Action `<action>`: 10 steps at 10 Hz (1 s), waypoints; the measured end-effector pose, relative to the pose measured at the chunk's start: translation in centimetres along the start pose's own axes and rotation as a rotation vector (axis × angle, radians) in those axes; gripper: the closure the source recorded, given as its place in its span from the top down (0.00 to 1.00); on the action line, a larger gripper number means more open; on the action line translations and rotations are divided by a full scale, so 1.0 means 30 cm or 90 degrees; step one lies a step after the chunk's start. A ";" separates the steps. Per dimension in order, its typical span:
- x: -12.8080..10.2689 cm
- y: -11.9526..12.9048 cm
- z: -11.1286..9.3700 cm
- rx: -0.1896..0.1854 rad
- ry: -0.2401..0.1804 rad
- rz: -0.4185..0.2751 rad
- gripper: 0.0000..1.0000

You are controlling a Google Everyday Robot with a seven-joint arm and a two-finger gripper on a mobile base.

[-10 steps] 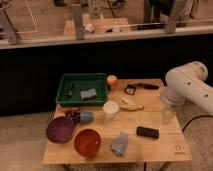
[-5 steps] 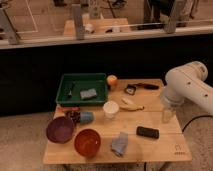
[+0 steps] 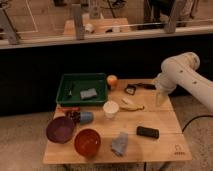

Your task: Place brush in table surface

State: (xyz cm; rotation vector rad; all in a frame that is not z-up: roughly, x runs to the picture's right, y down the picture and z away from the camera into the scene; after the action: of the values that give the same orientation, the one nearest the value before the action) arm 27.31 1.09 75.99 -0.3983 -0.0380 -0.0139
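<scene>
The arm point(image 3: 186, 76), hand point(image 3: 160, 98) above the table surface point(image 3: 156, 120), is cropped at right.

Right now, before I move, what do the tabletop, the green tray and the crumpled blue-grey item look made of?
Light tan rectangular tabletop: likely wood or laminate, matte, even tan tone. Green rectangular tray: probably moulded plastic, uniform colour, raised rim. Crumpled blue-grey cloth: seemingly soft fabric, given its folds. The pincer hangs over the table's right side, beyond the banana.
</scene>
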 end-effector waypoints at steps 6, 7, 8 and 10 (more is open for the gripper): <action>-0.005 -0.243 0.109 0.026 -0.014 -0.001 0.80; -0.004 -0.242 0.109 0.026 -0.013 0.000 0.80; -0.004 -0.242 0.109 0.026 -0.013 -0.001 0.80; -0.003 -0.241 0.110 0.026 -0.013 0.000 0.80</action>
State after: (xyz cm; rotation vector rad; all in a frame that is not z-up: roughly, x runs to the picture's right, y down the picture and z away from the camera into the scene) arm 26.95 -4.31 81.83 -0.3576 -0.0590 -0.0094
